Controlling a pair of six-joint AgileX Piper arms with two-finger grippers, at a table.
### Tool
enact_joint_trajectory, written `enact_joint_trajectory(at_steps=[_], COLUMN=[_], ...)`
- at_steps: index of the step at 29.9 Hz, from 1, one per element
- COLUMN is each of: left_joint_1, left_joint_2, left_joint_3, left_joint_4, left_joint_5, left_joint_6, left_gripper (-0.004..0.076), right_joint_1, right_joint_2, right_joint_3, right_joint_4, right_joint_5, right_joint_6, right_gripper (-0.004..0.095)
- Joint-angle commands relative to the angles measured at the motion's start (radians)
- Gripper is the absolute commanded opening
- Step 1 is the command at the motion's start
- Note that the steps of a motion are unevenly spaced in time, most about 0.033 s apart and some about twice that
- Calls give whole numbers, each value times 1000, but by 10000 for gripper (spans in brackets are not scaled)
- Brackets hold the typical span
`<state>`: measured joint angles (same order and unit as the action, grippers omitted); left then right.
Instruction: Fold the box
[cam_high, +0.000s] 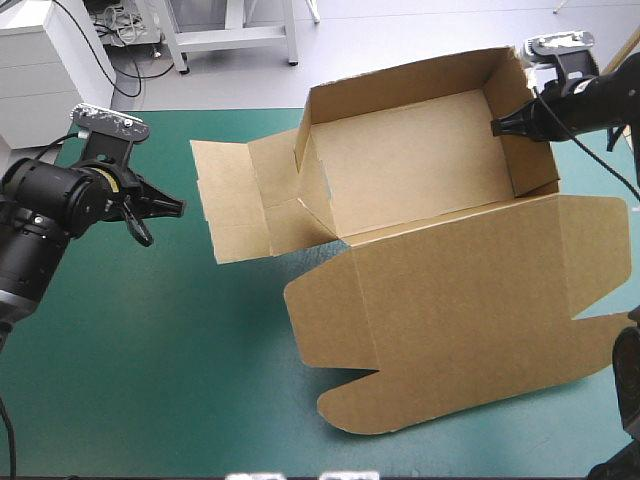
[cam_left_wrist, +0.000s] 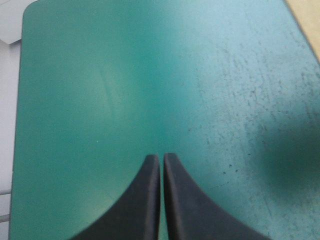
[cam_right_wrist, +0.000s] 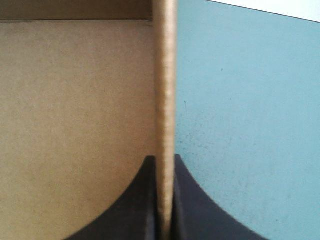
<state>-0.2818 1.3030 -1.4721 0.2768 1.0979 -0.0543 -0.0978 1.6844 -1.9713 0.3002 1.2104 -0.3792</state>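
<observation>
Two robot arms work at a desk (cam_high: 150, 350) w/ a teal-green cover. One brown box (cam_high: 420, 170) is held up over the far, right-of-centre part of the desk, half built: an open tray w/ walls raised. Its lid (cam_high: 470, 320), a broad sheet w/ rounded tabs at the corners, hangs above the cover toward the desk's near edge. At the tray's left end, side flaps (cam_high: 235, 205) stick out above the cover. The right gripper (cam_high: 497, 127) is all but closed, pinching the top edge of the tray's right wall (cam_right_wrist: 165, 75). In the right wrist view the board stands edge-on btwn the two black fingers (cam_right_wrist: 145, 200), w/ box interior on one side & bare cover on the other. The left gripper (cam_high: 178, 206) hangs over bare cover to the left of the flaps, not touching the box. Its fingers are pressed together to a point, holding nothing.
</observation>
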Motion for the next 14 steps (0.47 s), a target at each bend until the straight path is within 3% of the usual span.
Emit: enact_joint_trajectory(at_steps=[1,5,14], left_joint_1=[106,302,735], left_joint_2=[-25,-25,41], left_joint_3=[-31,-31,32], left_joint_4=[-122,-386,-1048], left_joint_5=[-97,-92,57], left_joint_6=[54,210,634], left_gripper=[19,19,18], right_joint_1=[-48,-73,-76], right_joint_2=[-98,-134,-155], right_joint_3=[7,26,26], right_joint_4=[45,45,63], right_joint_5=[-40,-40,-40], right_joint_6=[-20,-27,-34], right_gripper=[-22,-22,-22])
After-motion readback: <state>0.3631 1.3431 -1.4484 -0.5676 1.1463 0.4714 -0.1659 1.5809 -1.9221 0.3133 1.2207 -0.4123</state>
